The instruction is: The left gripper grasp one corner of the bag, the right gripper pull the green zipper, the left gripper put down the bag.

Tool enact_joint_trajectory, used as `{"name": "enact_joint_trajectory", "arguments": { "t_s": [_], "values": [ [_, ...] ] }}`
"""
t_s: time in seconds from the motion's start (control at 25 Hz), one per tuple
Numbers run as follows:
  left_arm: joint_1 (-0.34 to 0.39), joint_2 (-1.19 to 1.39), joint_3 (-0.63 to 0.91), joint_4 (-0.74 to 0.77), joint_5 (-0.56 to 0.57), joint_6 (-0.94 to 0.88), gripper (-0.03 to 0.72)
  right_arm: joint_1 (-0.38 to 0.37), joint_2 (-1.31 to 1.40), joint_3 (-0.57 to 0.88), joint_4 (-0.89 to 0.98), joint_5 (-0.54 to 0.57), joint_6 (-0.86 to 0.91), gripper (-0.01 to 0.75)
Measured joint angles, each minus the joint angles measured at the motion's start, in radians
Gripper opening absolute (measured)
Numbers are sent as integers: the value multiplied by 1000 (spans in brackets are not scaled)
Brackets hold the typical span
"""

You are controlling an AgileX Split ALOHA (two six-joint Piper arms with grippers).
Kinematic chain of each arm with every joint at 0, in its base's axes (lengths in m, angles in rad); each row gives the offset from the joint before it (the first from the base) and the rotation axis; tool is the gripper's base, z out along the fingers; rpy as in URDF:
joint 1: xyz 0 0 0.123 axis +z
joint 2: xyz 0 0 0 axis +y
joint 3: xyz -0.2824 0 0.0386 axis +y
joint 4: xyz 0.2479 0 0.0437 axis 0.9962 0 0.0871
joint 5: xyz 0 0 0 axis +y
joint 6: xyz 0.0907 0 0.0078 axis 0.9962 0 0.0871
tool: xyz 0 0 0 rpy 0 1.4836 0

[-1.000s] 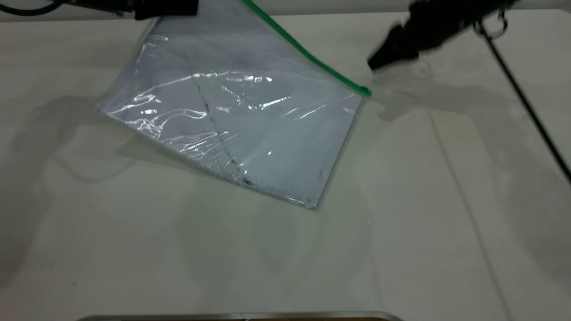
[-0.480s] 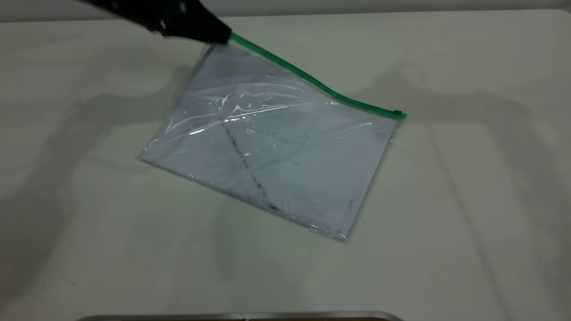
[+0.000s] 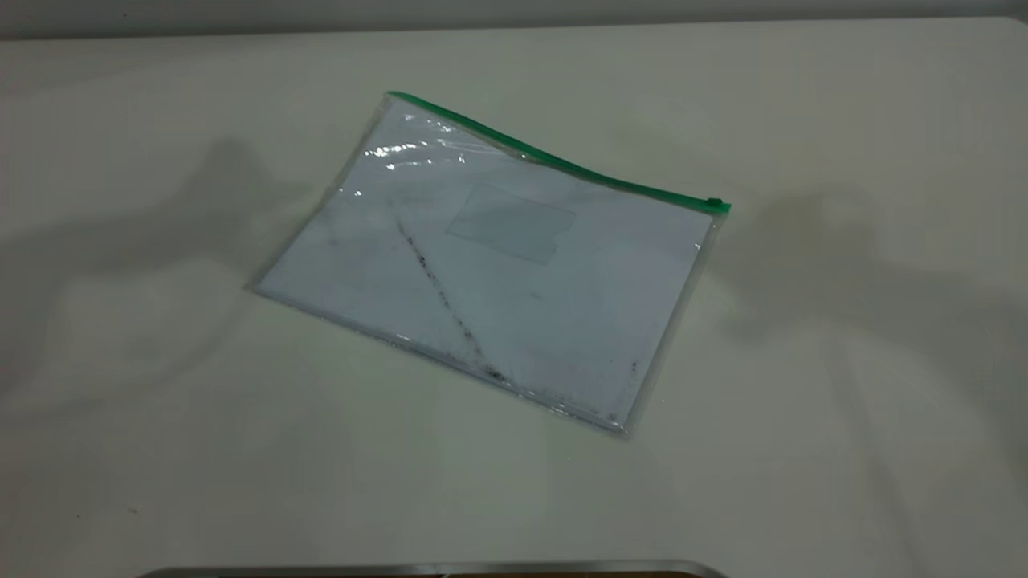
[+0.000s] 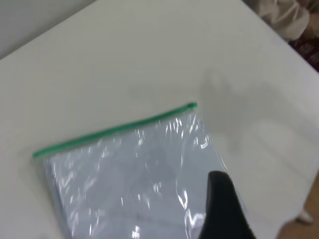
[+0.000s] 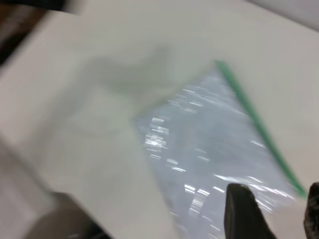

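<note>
The bag [image 3: 498,273] lies flat on the table, clear plastic with white paper inside and a dark diagonal crease. The green zipper [image 3: 562,164] runs along its far edge, with the slider tab [image 3: 715,203] at the right end. The corner [image 3: 393,98] is free. Neither gripper shows in the exterior view. In the left wrist view one black finger [image 4: 222,199] of my left gripper hangs above the bag [image 4: 124,179], with nothing in it. My right gripper [image 5: 276,199] is open and empty above the bag [image 5: 209,139], near the zipper's end [image 5: 294,186].
The pale table [image 3: 803,401] surrounds the bag on all sides. A metal edge [image 3: 434,568] runs along the near side. The left wrist view shows the table's edge [image 4: 299,194] to one side of the bag.
My left gripper lowered the bag by its corner, let go and left the exterior view. My right gripper pulled away earlier. The bag has settled flat.
</note>
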State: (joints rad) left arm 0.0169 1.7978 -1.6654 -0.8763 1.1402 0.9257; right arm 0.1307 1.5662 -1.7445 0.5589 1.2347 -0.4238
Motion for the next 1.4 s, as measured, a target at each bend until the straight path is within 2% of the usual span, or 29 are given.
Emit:
{"name": "enact_joint_trajectory", "arguments": {
  "t_s": [0.12, 0.24, 0.48, 0.64, 0.76, 0.92, 1.08, 1.28, 1.4],
  "values": [
    [0, -136, 1, 90, 27, -98, 525, 24, -122, 34, -138, 0, 94, 339],
    [0, -255, 1, 179, 27, -178, 525, 32, -255, 127, -182, 0, 132, 338],
    [0, -455, 1, 387, 27, -372, 525, 33, -556, 462, -213, 0, 143, 337],
    [0, -566, 14, 513, 27, -517, 525, 37, -769, 685, -313, 0, 143, 338],
    [0, -644, 67, 546, 27, -586, 525, 37, -925, 851, -410, 0, 146, 341],
    [0, -742, 210, 544, 27, -623, 525, 37, -1080, 1051, -499, 0, 193, 390],
    [0, -845, 428, 547, 27, -633, 520, 37, -1170, 1196, -500, -10, 236, 429],
    [0, -992, 745, 605, 27, -639, 496, 37, -1184, 1245, -494, -124, 299, 433],
    [0, -1080, 919, 667, 27, -662, 490, 37, -1184, 1252, -494, -135, 308, 433]
  ]
}}
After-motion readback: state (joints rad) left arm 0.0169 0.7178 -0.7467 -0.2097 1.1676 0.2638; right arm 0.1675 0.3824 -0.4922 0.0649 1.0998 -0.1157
